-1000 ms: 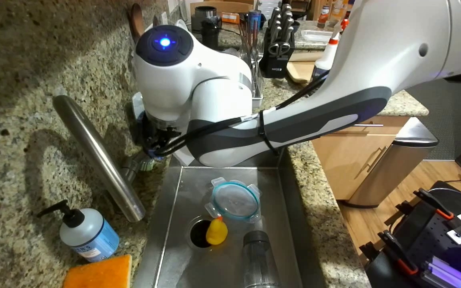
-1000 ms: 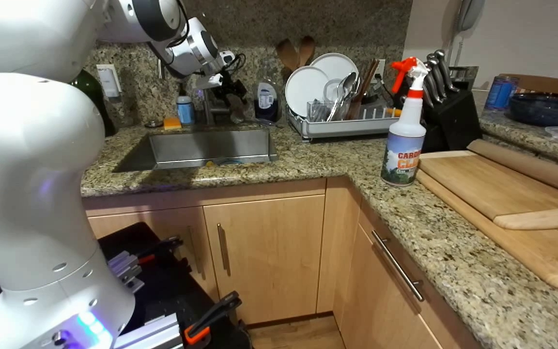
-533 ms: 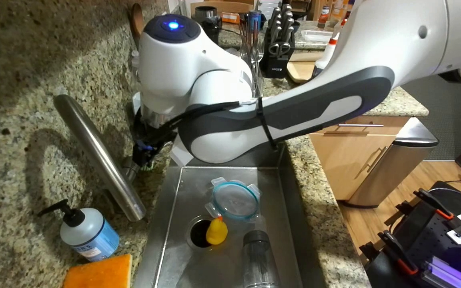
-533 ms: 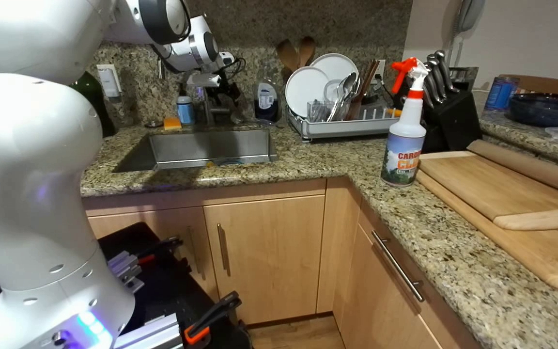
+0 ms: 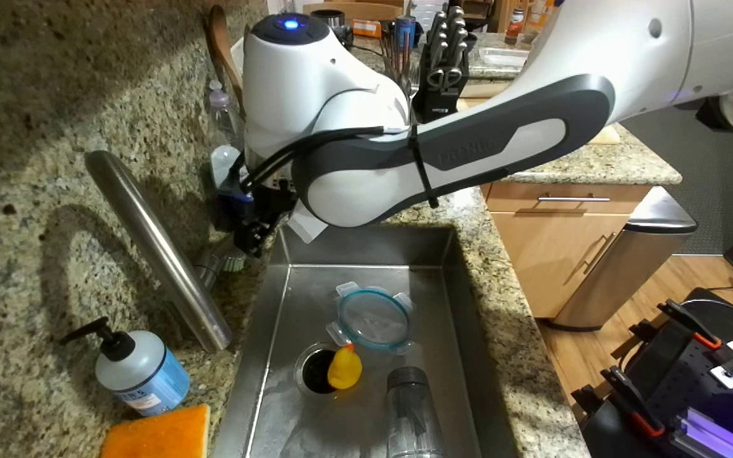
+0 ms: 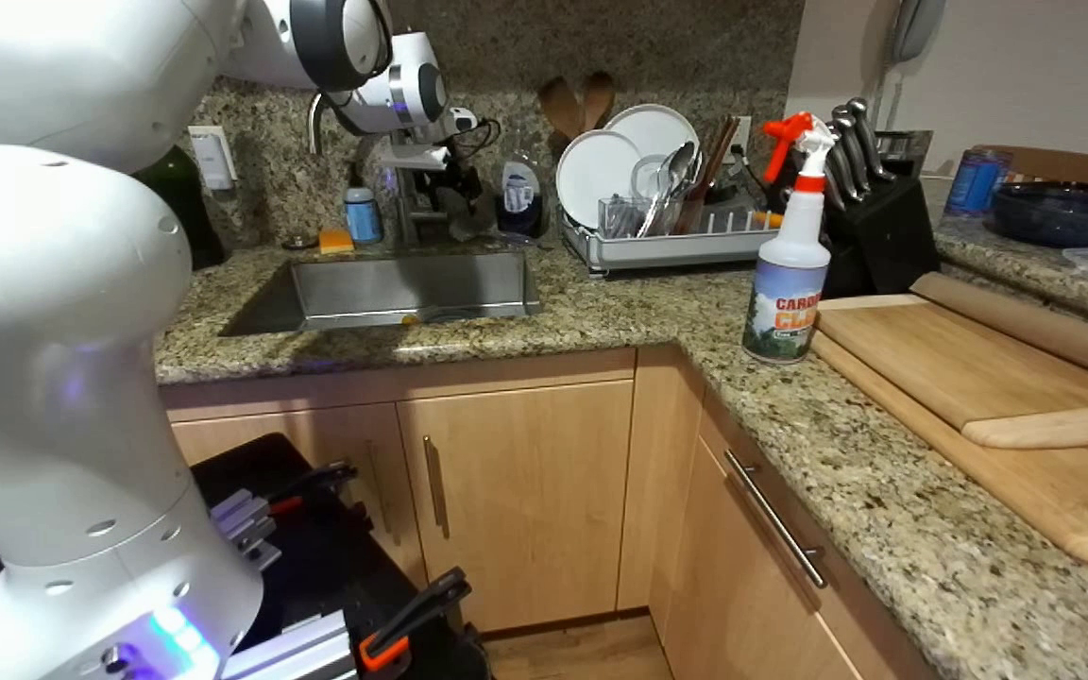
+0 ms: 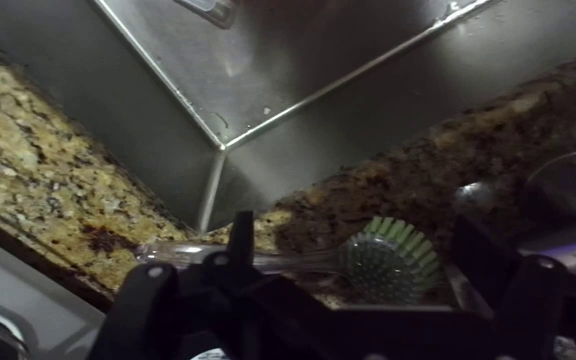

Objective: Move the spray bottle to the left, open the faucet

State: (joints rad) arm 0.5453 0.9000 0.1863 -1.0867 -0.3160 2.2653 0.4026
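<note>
A white robot arm [image 6: 53, 283] reaches to the back of a steel sink [image 6: 393, 283]. Its fingers [image 7: 242, 240] are spread wide and hold nothing that shows; a green-bristled scrub brush [image 7: 380, 265] lies on the granite tabletop [image 7: 43, 165] beneath them. The faucet [image 5: 156, 248] is just beside the fingers, so the step in hand is probably turning it on. A short side stub [image 6: 429, 216], perhaps its handle, sits just below them; contact cannot be made out. To do this well, the fingers should approach the stub from the side, pass above the brush and nudge gently, with the wrist clear of the spout.

Left of the fingers in an exterior view, the faucet's long axis slants downward: curved end toward the wall, flat-cut end low, toward the sink. The spray bottle [image 6: 791, 274] stands upright on the tabletop, well apart from the fingers and to their right in an exterior view. Its long axis is vertical; its red trigger head points roughly toward the fingers' side.
</note>
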